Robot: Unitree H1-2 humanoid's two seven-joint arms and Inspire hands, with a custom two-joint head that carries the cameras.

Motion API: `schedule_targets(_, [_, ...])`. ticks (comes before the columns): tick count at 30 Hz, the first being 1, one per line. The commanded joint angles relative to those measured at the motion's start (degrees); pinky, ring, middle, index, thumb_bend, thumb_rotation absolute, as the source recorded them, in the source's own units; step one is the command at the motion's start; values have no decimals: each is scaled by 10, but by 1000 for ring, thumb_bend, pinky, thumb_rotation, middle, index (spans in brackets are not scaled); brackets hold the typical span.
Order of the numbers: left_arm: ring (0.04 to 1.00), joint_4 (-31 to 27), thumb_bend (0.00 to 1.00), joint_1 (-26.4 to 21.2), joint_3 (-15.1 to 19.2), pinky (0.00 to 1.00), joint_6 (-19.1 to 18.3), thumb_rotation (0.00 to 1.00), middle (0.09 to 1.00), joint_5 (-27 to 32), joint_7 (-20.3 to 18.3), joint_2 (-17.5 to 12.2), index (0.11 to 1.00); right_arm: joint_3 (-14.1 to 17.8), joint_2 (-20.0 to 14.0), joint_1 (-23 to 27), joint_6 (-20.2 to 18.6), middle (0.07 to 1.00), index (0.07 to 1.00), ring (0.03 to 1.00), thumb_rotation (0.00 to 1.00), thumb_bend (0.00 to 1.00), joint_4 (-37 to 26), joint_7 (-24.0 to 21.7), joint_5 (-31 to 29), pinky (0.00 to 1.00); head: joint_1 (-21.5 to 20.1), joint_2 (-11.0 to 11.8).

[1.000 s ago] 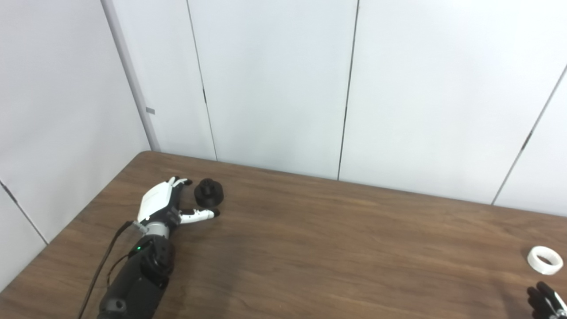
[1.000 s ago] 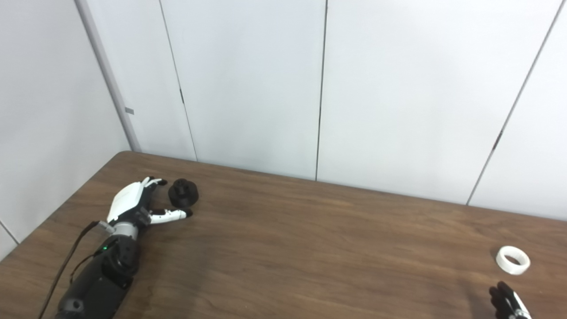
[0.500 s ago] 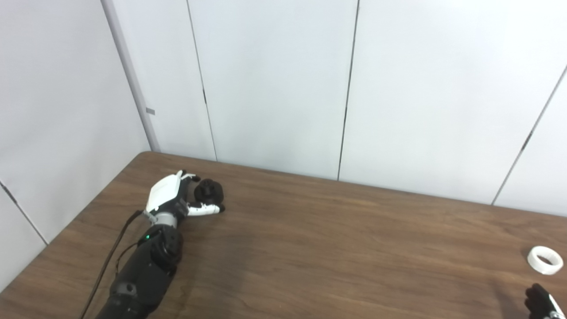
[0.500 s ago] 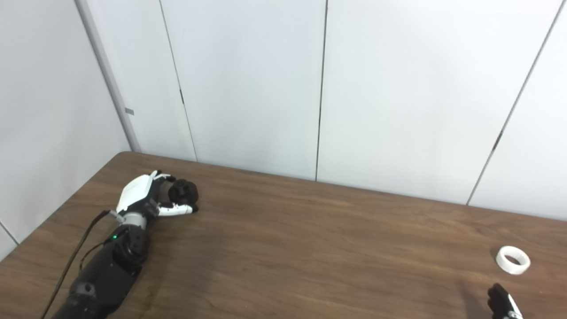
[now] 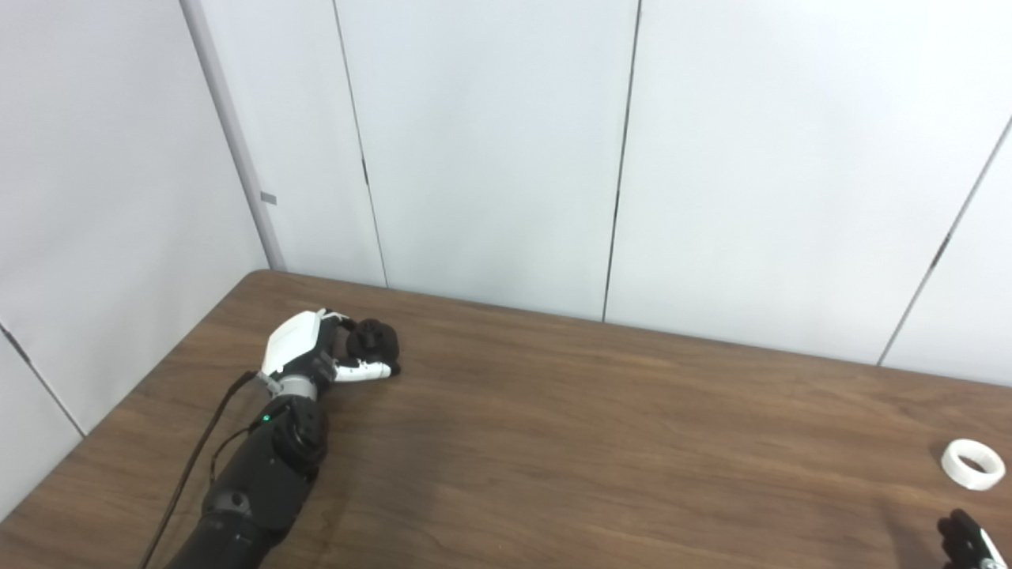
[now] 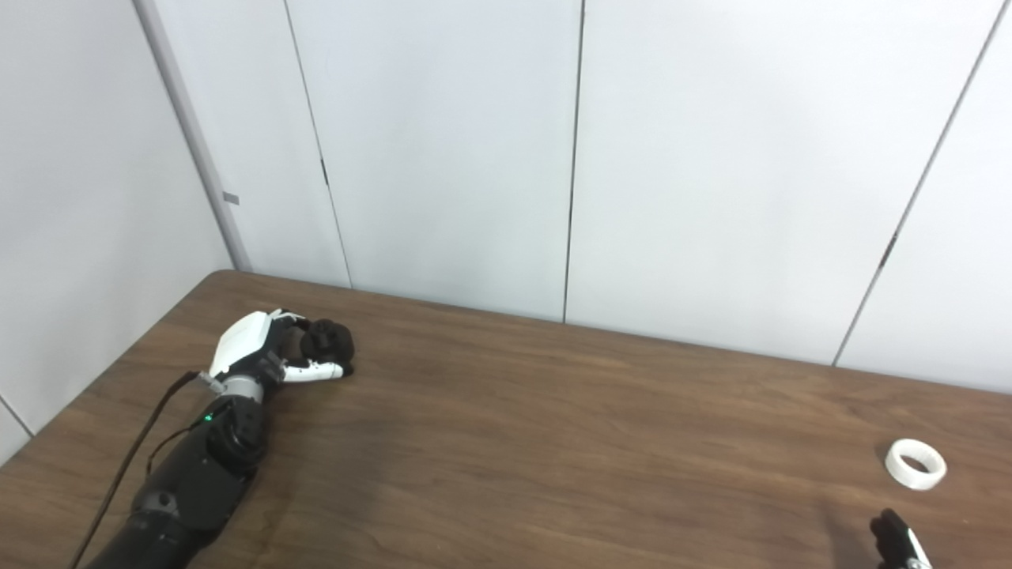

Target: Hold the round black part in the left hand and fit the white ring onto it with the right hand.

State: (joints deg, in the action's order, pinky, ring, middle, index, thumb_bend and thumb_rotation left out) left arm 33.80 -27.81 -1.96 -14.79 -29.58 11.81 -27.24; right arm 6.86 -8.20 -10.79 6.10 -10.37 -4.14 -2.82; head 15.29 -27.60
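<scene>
Wooden table (image 5: 601, 442), black part (image 5: 375, 340) between left hand (image 5: 304, 353) fingers (image 5: 336, 319)

Even, bright overhead light, soft shadows, mild softness overall

White wall panels (image 5: 490, 142) read flat and slightly blue-grey, no blown highlights; wooden table (image 5: 632, 442) shows a broad dull sheen across the middle and a darker soft band right of the left arm (image 5: 261, 474). Shadows are faint and diffuse: small one under the white ring (image 6: 915, 464), another left of the right hand (image 5: 968, 541). Round black part (image 5: 373, 340) is crushed to near-solid black, detail lost. Panel seams lean outward toward the frame edges, wide-angle look. Fine wood grain is smeared by compression
</scene>
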Motion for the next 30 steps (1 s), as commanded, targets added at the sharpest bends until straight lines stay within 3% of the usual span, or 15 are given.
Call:
schedule_targets(1, [1000,-4,989,-34,2,1000,14,366,945,-4,19,-24,767,-5,13,-23,5,950,963,983,1000,692,11,4,-4,1000,2,1])
schedule_targets(20, [998,-2,959,-36,-5,1000,14,337,924,3,16,-25,743,-8,14,-26,7,941,968,974,1000,659,7,8,-1,1000,0,-1])
schedule_targets(25, [993,3,933,-38,-5,1000,16,308,912,3,21,-22,673,-7,13,-26,3,937,965,974,1000,664,5,9,1,1000,1,-1])
schedule_targets(28, [978,10,873,-38,1,1000,33,228,875,10,36,-19,585,-7,13,-26,2,939,967,973,1000,680,4,10,0,1000,1,-2])
schedule_targets(29, [969,11,703,-37,4,1000,41,151,860,14,42,-18,538,-7,13,-26,4,939,968,973,1000,679,5,9,-1,1000,1,-2])
schedule_targets(30, [959,13,616,-36,7,1000,50,109,845,17,47,-16,512,-7,13,-26,5,940,968,973,1000,675,5,9,-2,1000,1,-2])
